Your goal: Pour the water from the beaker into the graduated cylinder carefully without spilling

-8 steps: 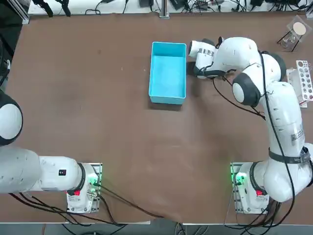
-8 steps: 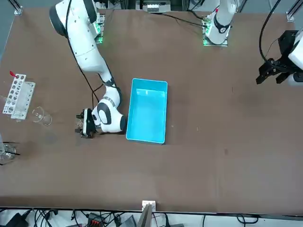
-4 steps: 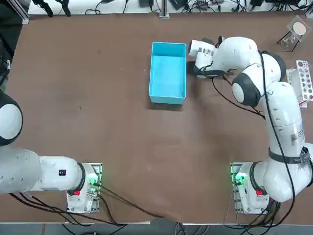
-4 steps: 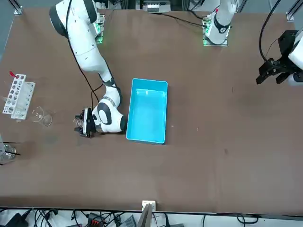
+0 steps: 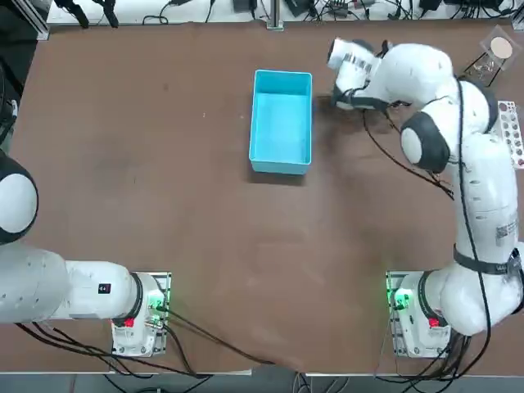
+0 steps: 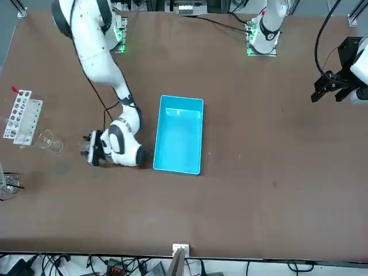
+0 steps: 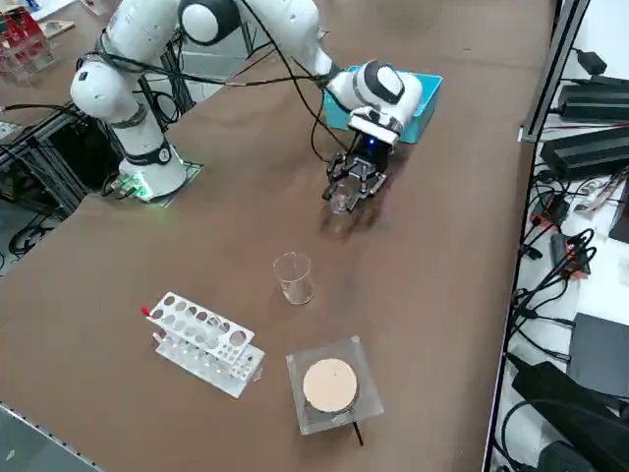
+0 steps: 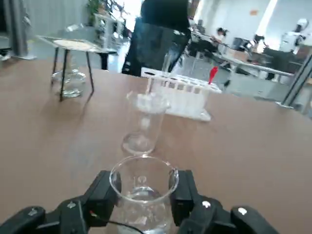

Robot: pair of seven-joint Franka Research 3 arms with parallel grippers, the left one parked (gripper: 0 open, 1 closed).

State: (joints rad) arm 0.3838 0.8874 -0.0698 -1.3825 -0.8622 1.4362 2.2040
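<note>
Clamped upright around the beaker [image 8: 143, 195], right gripper [image 8: 144, 195] keeps its water level (graduated cylinder [image 8: 146, 123] waits just ahead) for pouring.

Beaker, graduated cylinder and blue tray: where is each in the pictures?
beaker [image 8: 142, 194]: right wrist view, glass wall.
graduated cylinder [image 7: 293, 277]: right side view, its side.
blue tray [image 5: 282, 121]: top view, bare floor.
</note>
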